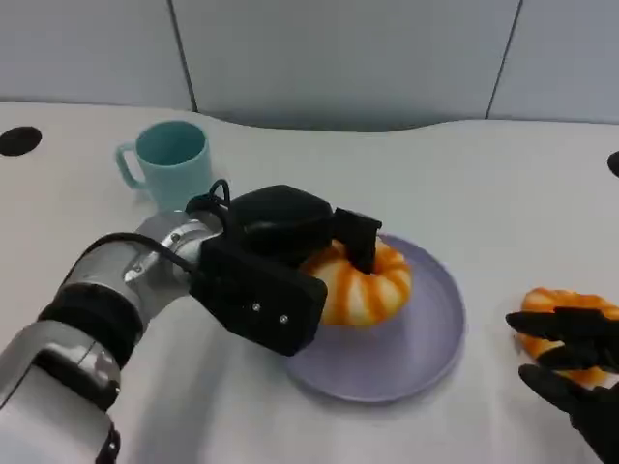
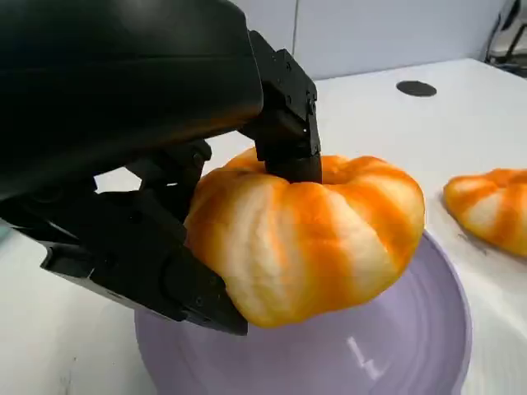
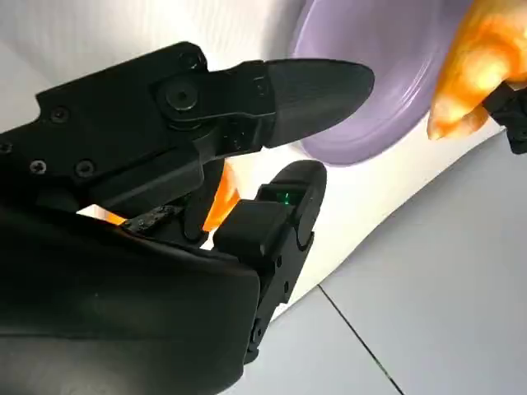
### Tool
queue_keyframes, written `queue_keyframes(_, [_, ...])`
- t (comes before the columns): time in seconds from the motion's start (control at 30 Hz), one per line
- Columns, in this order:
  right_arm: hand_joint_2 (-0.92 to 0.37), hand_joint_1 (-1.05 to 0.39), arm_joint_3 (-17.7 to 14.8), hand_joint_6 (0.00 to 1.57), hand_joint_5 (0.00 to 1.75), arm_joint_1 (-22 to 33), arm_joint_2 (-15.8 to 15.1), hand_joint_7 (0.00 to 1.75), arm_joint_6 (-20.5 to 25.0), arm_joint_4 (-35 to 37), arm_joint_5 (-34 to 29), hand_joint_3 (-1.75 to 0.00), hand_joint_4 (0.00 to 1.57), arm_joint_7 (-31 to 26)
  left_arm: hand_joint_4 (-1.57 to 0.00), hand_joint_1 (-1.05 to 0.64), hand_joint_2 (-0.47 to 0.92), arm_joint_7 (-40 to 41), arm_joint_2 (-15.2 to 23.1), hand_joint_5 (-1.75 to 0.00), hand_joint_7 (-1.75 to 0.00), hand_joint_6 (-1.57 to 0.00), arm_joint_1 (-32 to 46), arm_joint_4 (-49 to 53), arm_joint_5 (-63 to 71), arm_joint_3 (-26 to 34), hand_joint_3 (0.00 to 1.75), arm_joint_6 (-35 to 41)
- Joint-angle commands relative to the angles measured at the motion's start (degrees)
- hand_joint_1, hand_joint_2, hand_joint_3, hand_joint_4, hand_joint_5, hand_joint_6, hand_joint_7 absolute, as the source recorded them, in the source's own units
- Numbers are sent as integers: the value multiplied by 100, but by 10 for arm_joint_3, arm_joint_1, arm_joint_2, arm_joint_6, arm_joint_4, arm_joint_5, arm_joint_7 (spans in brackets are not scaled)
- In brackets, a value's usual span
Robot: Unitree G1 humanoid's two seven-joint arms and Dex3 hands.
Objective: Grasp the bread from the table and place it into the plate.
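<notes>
An orange-and-white striped round bread (image 1: 372, 285) is just above the left part of the purple plate (image 1: 416, 360). My left hand (image 1: 280, 261) grips it, with one finger on top and others against its side. The left wrist view shows the bread (image 2: 313, 230) pinched by the left hand (image 2: 165, 164) low over the plate (image 2: 395, 354). A second striped bread (image 1: 566, 302) lies on the table right of the plate. My right hand (image 1: 575, 372) is spread over its near side. In the right wrist view the right hand (image 3: 247, 164) has its fingers apart, with the plate (image 3: 370, 82) beyond.
A teal cup (image 1: 172, 159) stands behind my left forearm at the back left. A black round hole (image 1: 19, 140) sits in the white table at the far left edge. A grey wall runs along the back.
</notes>
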Motion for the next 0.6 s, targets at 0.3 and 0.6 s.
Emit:
queue_keyframes(0.3, [-92, -30, 3, 81, 52, 3, 0, 0, 35, -25, 0, -34, 69, 3, -2, -66, 83, -73, 25, -49, -4, -36, -64, 8, 24, -29, 0, -40])
queue_keyframes(0.6, [-92, -28, 0, 82, 52, 0, -2, 1, 16, -10, 7, -33, 69, 0, 0, -86, 85, -130, 32, -5, -1, -20, -78, -9, 13, -25, 0, -34])
